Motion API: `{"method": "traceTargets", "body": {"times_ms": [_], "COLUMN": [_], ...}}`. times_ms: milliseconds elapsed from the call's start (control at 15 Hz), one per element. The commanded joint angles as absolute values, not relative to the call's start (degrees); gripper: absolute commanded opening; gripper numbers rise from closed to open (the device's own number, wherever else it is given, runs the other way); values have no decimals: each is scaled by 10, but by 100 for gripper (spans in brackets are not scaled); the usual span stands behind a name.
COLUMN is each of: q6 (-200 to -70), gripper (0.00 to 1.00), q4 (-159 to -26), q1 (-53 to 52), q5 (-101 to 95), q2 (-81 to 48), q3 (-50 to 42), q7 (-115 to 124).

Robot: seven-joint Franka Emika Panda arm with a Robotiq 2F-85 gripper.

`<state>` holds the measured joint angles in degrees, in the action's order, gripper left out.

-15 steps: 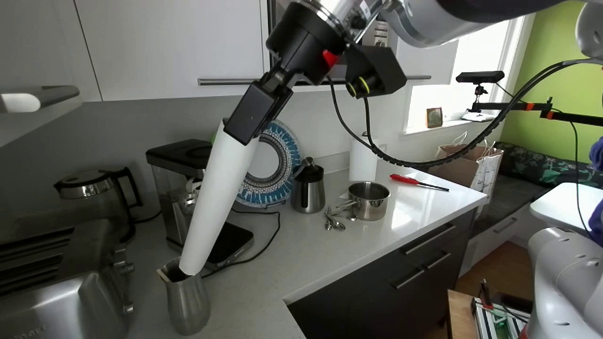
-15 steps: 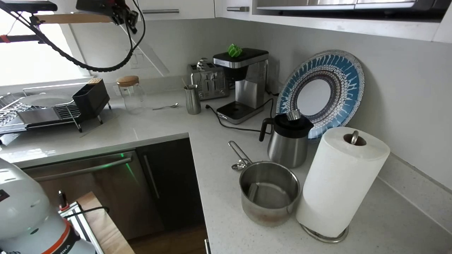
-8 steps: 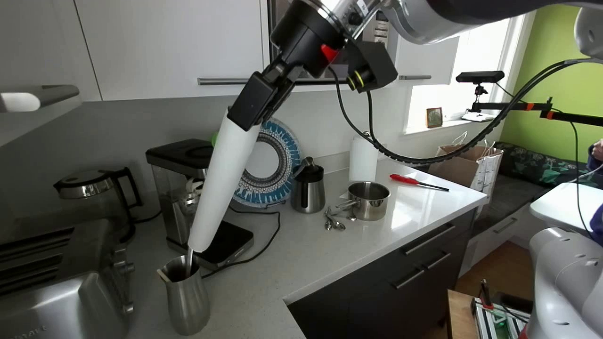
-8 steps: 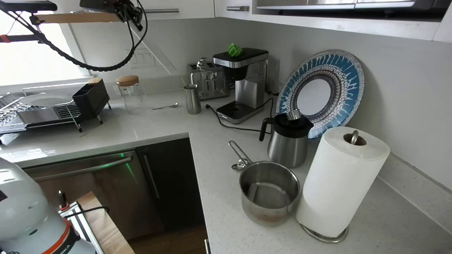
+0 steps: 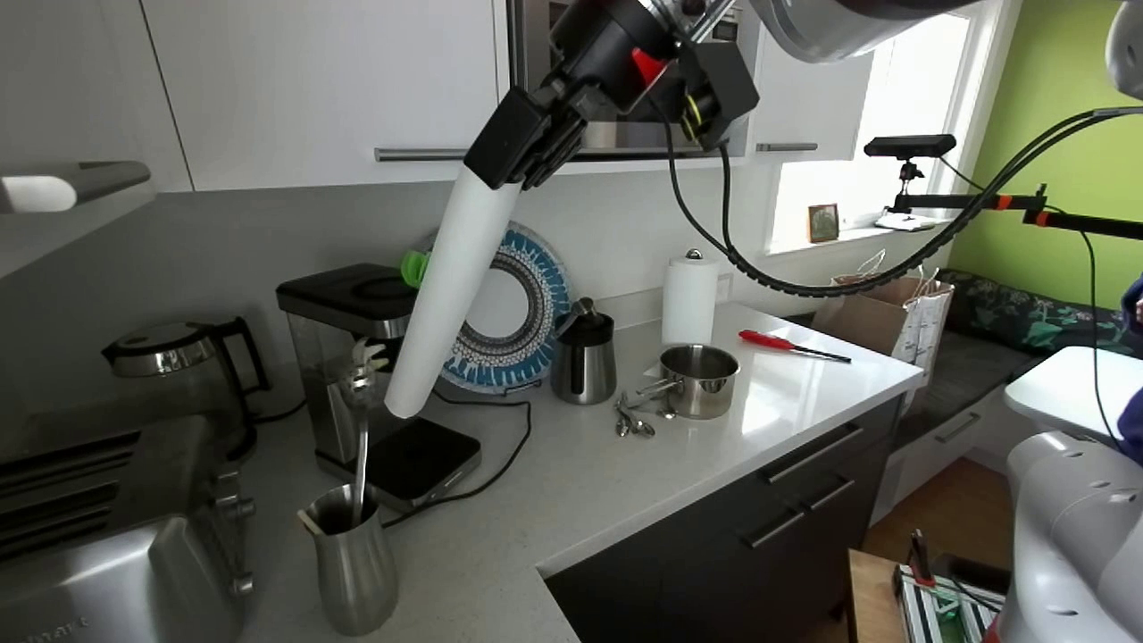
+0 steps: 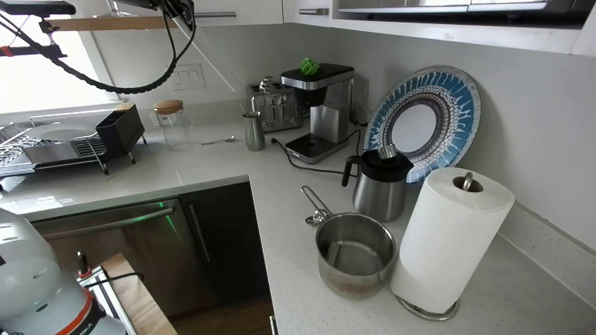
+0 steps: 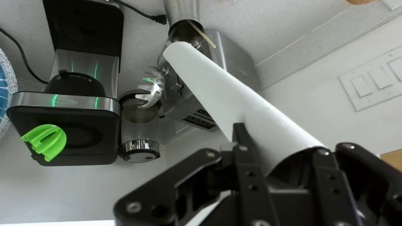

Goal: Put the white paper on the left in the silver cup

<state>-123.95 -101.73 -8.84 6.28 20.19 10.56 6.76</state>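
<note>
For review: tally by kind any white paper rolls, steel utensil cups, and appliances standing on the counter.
White paper rolls: 2 (slim paper tube, paper-towel roll)
Steel utensil cup: 1
Countertop appliances: 3 (toaster, coffee maker, glass kettle)
Total: 6

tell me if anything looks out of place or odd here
A red-handled screwdriver lies on the counter near the saucepan, a tool among cookware. A green ribbed piece also sits on top of the coffee maker, seemingly no part of it.
</note>
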Motion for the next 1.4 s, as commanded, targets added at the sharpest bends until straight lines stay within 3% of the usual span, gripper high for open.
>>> {"method": "traceTargets", "body": {"times_ms": [0,1333], "q6": [-1239,-1349], "gripper": [4,1], "q4": [-1016,-1041], "q1": [-88,-92], "q5": [62,155], "q2": [200,102], "q3": [106,87], "q7": [69,64]}}
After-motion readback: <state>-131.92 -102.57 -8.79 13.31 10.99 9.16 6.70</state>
